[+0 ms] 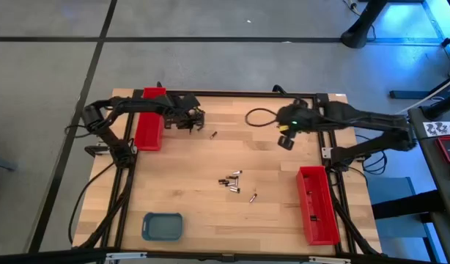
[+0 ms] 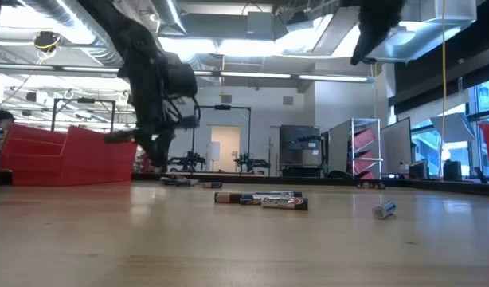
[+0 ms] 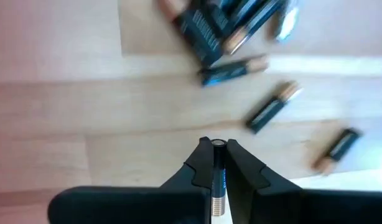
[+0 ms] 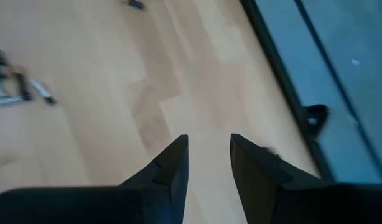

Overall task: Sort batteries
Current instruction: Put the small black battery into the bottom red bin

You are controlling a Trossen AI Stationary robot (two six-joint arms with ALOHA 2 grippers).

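Several batteries [image 1: 231, 180] lie in a loose cluster at mid-table, seen too in the low view as batteries [image 2: 260, 199]. A single one [image 1: 213, 135] lies farther back. My left gripper [image 1: 196, 123] hovers beside the far-left red tray [image 1: 148, 121], shut on a slim black battery [image 3: 217, 180] with a copper end. My right gripper [image 1: 285, 139] hangs over the table's far right part; its fingers [image 4: 172, 165] stand open with nothing between them. My left gripper pinches the black battery between its two fingers [image 3: 200, 158]. The battery lies along the fingers, its end cap [image 3: 218, 144] level with the fingertips. The fingers point steeply down from above. The battery is clear of the table.
A second red tray [image 1: 316, 205] lies along the right edge, and a small blue-grey tray [image 1: 163, 226] sits near the front left. A black cable [image 1: 258, 116] loops at the far side. Bare wood lies between the trays.
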